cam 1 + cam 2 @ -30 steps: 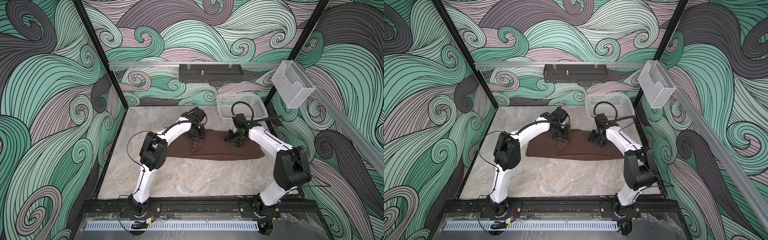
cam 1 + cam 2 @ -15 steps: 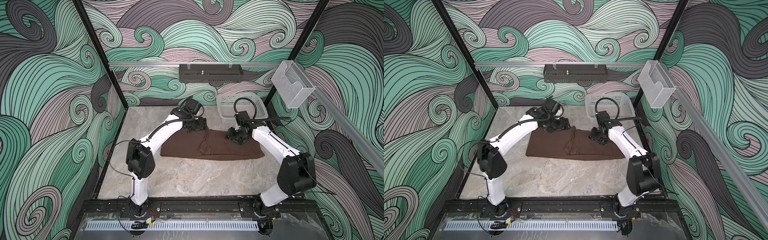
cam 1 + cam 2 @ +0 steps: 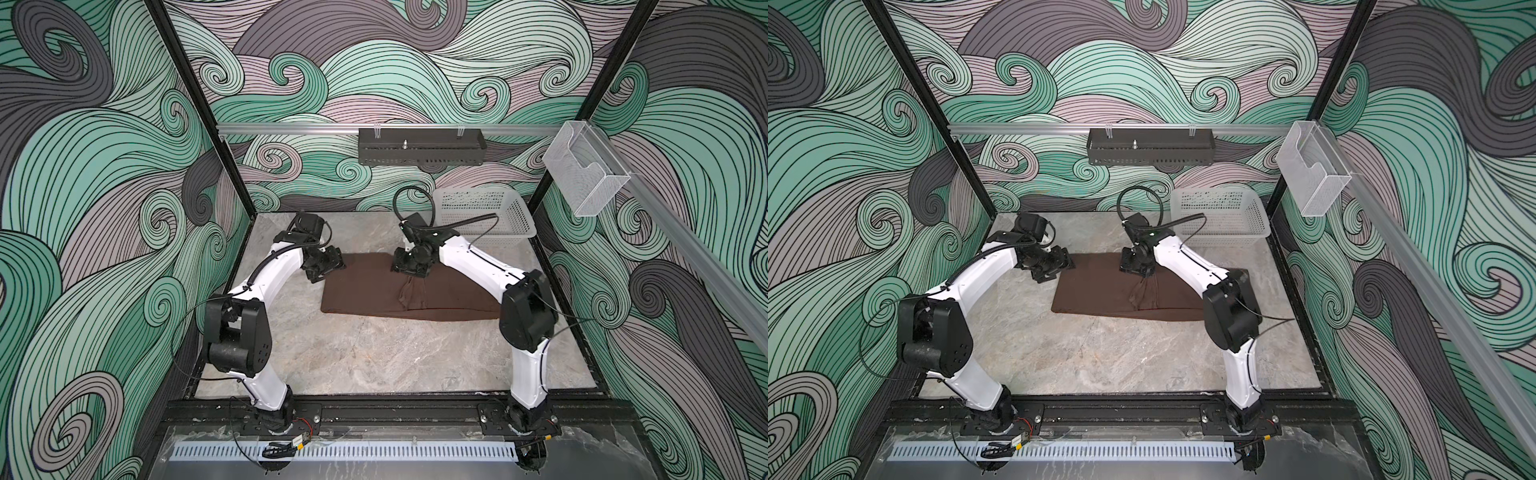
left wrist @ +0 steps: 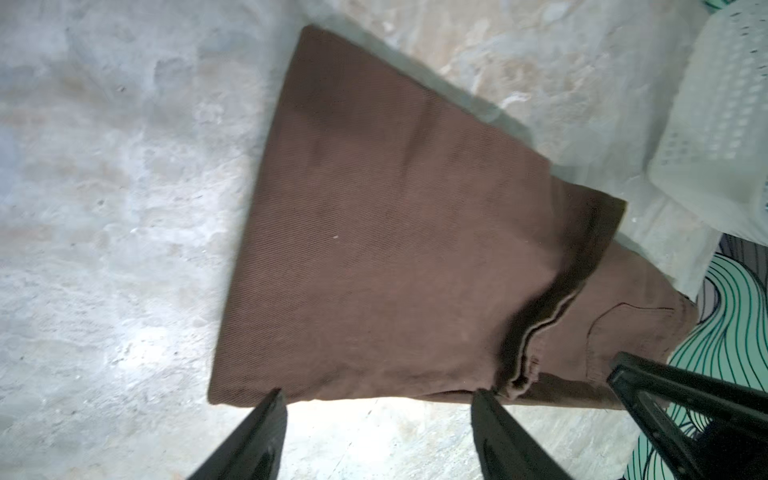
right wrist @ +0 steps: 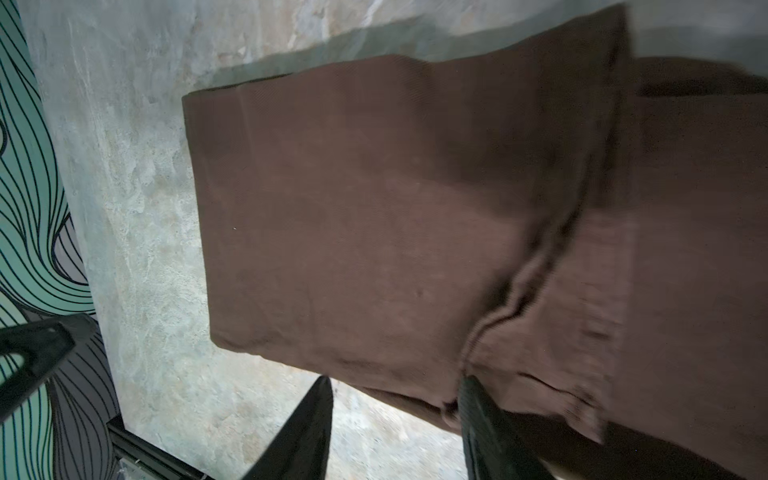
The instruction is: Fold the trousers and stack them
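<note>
The brown trousers (image 3: pixel 365 291) (image 3: pixel 1096 291) lie flat at the back of the table, one part folded over the rest, with a rumpled hem (image 3: pixel 413 293) near the middle. My left gripper (image 3: pixel 328 268) (image 3: pixel 1057 264) hovers at their far left corner. In the left wrist view it (image 4: pixel 377 394) is open, with only the cloth's edge and bare table between its fingers. My right gripper (image 3: pixel 409 272) (image 3: pixel 1138 268) hangs over the far edge near the middle. In the right wrist view it (image 5: pixel 395 381) is open, one fingertip (image 5: pixel 469 395) right beside the hem.
A white plastic basket (image 3: pixel 484 241) (image 3: pixel 1221 239) (image 4: pixel 723 124) stands at the back right, just beyond the trousers. The right arm's elbow (image 3: pixel 525 311) covers the trousers' right end. A black rack (image 3: pixel 419 147) hangs on the back wall. Marble tabletop (image 3: pixel 395 353) fills the front half.
My left gripper opened and drew away leftward from the middle of the trousers to their far left corner. My right gripper shifted left toward the middle.
</note>
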Motion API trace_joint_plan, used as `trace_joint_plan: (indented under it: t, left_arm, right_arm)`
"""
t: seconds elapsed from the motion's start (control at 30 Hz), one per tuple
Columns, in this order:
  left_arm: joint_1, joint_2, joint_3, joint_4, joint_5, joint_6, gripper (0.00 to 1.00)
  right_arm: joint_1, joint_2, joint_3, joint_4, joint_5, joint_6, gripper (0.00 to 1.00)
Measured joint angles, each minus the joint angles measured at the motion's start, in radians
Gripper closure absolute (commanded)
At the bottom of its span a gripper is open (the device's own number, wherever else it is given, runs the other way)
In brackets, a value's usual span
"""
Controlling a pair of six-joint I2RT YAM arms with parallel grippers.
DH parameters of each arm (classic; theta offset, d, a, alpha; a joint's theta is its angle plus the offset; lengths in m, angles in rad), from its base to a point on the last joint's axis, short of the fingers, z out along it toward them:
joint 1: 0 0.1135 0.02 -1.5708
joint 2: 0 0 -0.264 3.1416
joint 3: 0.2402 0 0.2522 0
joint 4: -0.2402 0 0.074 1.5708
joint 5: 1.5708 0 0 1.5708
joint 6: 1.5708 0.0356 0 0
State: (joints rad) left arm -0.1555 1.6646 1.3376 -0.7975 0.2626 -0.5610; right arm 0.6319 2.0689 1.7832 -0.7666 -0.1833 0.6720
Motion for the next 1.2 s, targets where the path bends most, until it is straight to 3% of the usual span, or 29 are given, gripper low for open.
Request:
trace_joint_plan:
  t: [0.2, 0.37, 0.57, 0.83, 0.97, 1.2]
  left_arm:
    - [0.053, -0.008, -0.019, -0.008, 0.028, 0.032, 0.27]
    - [0.088, -0.026, -0.018, -0.023, 0.037, 0.058, 0.27]
    - [0.132, -0.038, -0.018, -0.043, 0.051, 0.082, 0.27]
    - [0.185, -0.056, 0.005, -0.076, 0.069, 0.136, 0.23]
    - [0.199, -0.014, 0.054, -0.092, 0.113, 0.169, 0.2]
    - [0.201, 0.103, 0.058, -0.089, 0.201, 0.187, 0.16]
  right_arm:
    - [0.033, 0.169, 0.089, 0.004, -0.024, 0.04, 0.51]
    - [0.026, 0.2, 0.067, -0.026, 0.013, 0.038, 0.48]
    - [0.0, 0.116, -0.084, -0.056, 0.118, 0.005, 0.46]
    - [-0.158, -0.117, -0.309, -0.105, 0.212, -0.028, 0.45]
    - [-0.177, -0.145, -0.306, -0.109, 0.2, -0.049, 0.42]
    - [-0.164, -0.072, -0.275, -0.071, 0.066, -0.066, 0.38]
